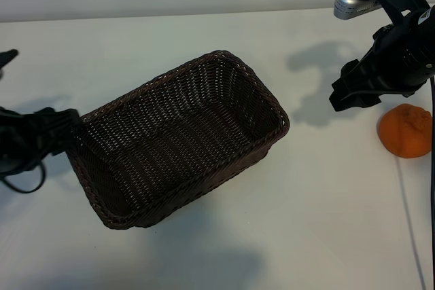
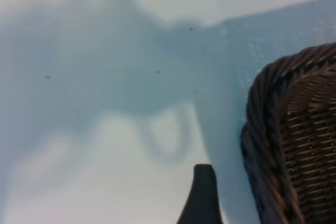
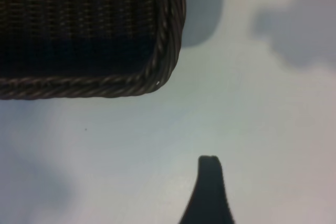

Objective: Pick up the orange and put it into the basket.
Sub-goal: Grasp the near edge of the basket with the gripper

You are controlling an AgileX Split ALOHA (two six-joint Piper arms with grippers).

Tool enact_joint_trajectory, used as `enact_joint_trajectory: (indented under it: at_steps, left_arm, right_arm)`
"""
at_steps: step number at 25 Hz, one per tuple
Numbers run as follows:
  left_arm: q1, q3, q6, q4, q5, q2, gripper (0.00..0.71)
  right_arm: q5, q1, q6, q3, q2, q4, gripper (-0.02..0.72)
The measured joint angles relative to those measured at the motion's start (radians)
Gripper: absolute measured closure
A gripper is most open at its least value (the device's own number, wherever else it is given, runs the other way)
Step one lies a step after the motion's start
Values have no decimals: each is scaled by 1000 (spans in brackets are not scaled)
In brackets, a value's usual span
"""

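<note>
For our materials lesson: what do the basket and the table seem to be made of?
Basket: dark brown woven strands with a braided rim, slightly glossy; wicker, natural or plastic, cannot tell. Table: smooth, matt white surface that takes soft shadows; possibly laminate or painted board.

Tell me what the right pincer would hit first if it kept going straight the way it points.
Probably bare table: the right pincer aims down at it, between basket and orange. Depth is unclear.
</note>
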Motion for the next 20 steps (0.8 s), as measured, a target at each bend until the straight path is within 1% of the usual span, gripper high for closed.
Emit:
enact_joint_trajectory:
  at_steps: [4,10,16,20]
  left_arm:
    - [0,1,10,-51,-47,91,89]
    - [0,1,35,-106,-66,195,89]
    - [0,2,72,-162,-162,289,90]
    - [0,2,131,-213,-183,337,94]
  right_arm:
    - [0,0,0,0,0,0,151]
    - [0,0,0,0,0,0,151]
    - [0,0,0,0,0,0,153]
    - [0,0,0,0,0,0,153]
